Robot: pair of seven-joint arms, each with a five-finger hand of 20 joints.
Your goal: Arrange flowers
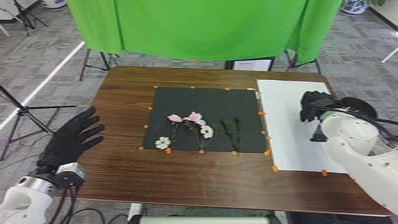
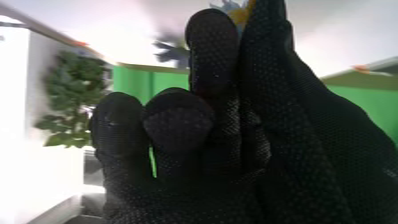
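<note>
I'd call it partway: blooms [image 1: 195,116] lie on the black mat [image 1: 180,99], more likely due, left hand [image 1: 64,142] splayed, right hand [image 1: 313,104]'s grip I can't tell.

- Passage is left over the far part of the black mat [image 1: 182,97], beyond the pink flowers [image 1: 194,116].
- A low pass across the mat's near half is obstructed by those blooms, two white flowers [image 1: 163,143] and, to the right, dark stems [image 1: 235,135].
- A wide lane is offered by the table [image 1: 204,175] between mat and near edge.
- The table's left side is partly blocked by the left hand [image 1: 62,145]; a strip is left between it and the mat.
- The white sheet's [image 1: 284,100] right side is obstructed by the right hand [image 1: 315,106] and arm.
</note>
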